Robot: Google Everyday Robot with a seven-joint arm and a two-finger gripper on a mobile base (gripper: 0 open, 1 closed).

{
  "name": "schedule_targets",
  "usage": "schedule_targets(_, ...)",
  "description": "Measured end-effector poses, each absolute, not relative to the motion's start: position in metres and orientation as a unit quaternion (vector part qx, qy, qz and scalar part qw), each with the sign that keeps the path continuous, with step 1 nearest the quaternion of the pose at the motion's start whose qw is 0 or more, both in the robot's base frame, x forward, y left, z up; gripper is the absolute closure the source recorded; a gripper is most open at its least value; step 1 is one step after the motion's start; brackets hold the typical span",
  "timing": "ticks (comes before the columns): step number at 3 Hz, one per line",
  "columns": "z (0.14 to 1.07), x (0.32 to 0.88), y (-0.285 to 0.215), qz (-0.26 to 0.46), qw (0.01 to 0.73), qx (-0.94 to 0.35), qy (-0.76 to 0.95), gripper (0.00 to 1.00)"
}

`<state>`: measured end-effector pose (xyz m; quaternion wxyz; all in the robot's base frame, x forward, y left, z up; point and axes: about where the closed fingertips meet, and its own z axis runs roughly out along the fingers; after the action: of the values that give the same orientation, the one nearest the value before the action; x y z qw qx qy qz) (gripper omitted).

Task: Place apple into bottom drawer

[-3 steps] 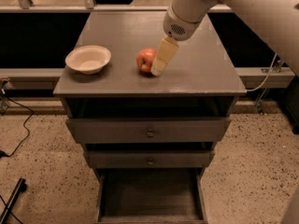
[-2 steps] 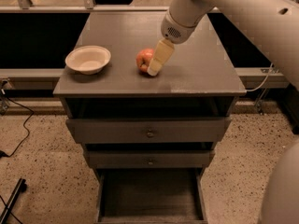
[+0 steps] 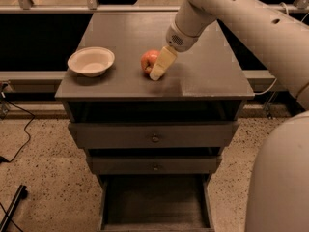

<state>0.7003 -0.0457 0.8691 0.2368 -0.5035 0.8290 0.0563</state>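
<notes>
The apple (image 3: 148, 61), small and red with yellow patches, sits on the cabinet top (image 3: 203, 76) near the middle. My gripper (image 3: 156, 71) reaches down from the upper right and is right against the apple's right side, low to the top. The cream gripper part covers the apple's right edge. The bottom drawer (image 3: 154, 202) stands pulled out at the foot of the cabinet, and its flat floor shows with nothing on it.
A cream bowl (image 3: 91, 61) stands on the cabinet top to the left of the apple. The upper drawer (image 3: 154, 135) and middle drawer (image 3: 155, 165) each have a small knob. My arm's large white body (image 3: 282, 178) fills the lower right. Cables lie on the floor at left.
The gripper has shifted slightly left and down, closer against the apple. The apple and bowl have not moved.
</notes>
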Motion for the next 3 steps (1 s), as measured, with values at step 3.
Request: schedule_targets(3,0.854,0.725,-0.032,0.097,0.248,-0.492,0.829,0.31)
